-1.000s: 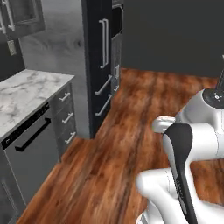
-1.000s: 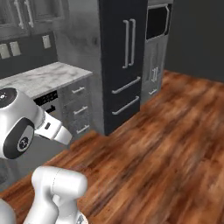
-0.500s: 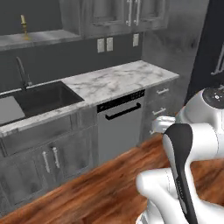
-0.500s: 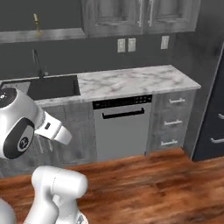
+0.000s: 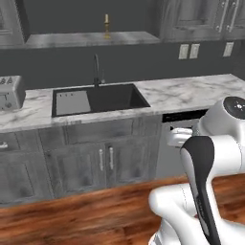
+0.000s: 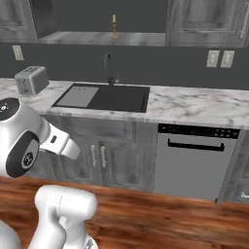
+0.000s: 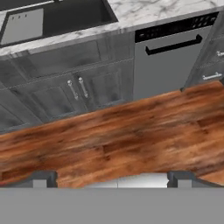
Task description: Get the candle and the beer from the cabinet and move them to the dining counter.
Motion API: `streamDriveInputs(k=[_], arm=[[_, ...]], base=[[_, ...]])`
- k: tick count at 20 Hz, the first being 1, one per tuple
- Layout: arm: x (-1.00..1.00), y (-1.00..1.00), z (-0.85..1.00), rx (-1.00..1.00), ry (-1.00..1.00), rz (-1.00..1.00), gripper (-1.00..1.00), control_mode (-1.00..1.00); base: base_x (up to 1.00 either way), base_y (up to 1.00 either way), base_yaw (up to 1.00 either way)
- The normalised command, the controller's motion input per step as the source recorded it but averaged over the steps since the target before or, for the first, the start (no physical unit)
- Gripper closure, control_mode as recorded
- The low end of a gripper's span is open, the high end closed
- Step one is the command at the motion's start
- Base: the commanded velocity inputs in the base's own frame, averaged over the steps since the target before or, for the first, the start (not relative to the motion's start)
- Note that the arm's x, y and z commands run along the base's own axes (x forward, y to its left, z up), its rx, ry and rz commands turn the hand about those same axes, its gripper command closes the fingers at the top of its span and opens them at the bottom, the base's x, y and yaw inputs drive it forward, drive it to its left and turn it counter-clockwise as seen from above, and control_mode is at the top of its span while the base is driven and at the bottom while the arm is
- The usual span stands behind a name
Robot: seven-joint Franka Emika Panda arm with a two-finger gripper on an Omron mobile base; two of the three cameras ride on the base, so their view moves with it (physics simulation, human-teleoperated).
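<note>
The candle (image 5: 106, 26) stands upright in its golden holder on the grey shelf of the cabinet (image 5: 72, 39), high above the sink. From the right base view the candle (image 6: 114, 26) sits near the middle of the cabinet (image 6: 87, 37) recess. The beer is out of view, and so is the dining counter. My gripper (image 7: 111, 179) is open with nothing between its fingertips (image 7: 43, 178). It hangs well in front of the counter and looks down at the wooden floor, far below and short of the candle.
A black sink (image 5: 98, 98) with a dark faucet (image 5: 96, 69) is set in the marble counter (image 5: 191, 93). A toaster (image 5: 9, 92) stands at its left end. Below are grey doors (image 7: 76, 89) and a dishwasher (image 6: 194, 160). Wooden floor (image 7: 122, 135) lies in front.
The whole picture has swung left as the base turned, from the tall dark units to the sink counter and the shelf above it. The gripper stays open.
</note>
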Motion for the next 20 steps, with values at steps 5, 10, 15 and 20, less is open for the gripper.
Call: streamDriveInputs(k=[5, 10, 15, 20], arm=[[0.0, 0.0, 0.0, 0.0, 0.0, 0.0, -1.0, 1.0], [0.0, 0.0, 0.0, 0.0, 0.0, 0.0, -1.0, 1.0], [0.0, 0.0, 0.0, 0.0, 0.0, 0.0, -1.0, 1.0], [0.0, 0.0, 0.0, 0.0, 0.0, 0.0, -1.0, 1.0]], base=[[0.79, 0.0, 0.03], [0.85, 0.0, 0.08], [0.74, 0.08, 0.25], [0.76, 0.01, 0.19]])
